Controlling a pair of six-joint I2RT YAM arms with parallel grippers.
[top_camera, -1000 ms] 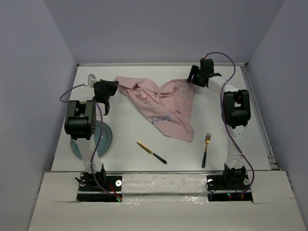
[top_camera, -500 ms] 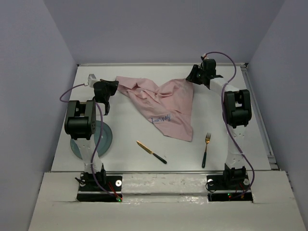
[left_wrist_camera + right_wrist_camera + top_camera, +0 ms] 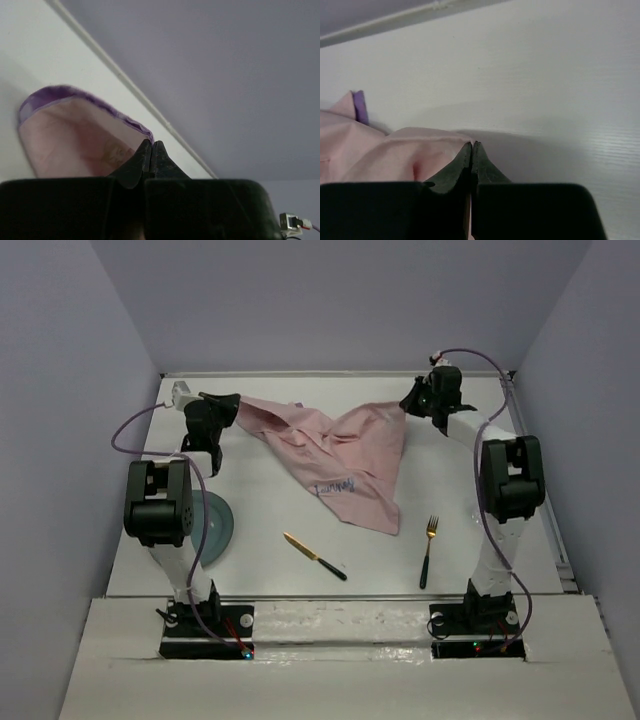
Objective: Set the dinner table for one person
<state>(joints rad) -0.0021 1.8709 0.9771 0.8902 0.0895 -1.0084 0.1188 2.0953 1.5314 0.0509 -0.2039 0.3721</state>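
Top view: dinner table (image 3: 270, 495) lay beneath pink cloth placemat (image 3: 345, 450), extending well past it on all sides; left gripper (image 3: 234, 406) pinched placemat's left corner; right gripper (image 3: 410, 404) pinched its right corner; knife (image 3: 314, 556) and fork (image 3: 428, 550) lay nearward of placemat, apart from it; teal plate (image 3: 218, 528) near-left of placemat.
Left wrist: fingertips (image 3: 145, 152) pressed together on placemat's purple-hemmed edge.
Right wrist: fingertips (image 3: 465, 155) pressed together on placemat fold; white tabletop beyond placemat.

The tabletop (image 3: 260, 500) is plain white. The cloth (image 3: 340, 445) is pale pink, with a line of blue writing (image 3: 335, 486) and a purple hem (image 3: 75, 92). The plate (image 3: 222, 530) looks a muted blue-green, though an arm covers much of it. The knife (image 3: 314, 556) and fork (image 3: 428, 550) are gold with black handles. The fingers (image 3: 132, 167) are black. The walls (image 3: 330, 300) are greyish lavender.
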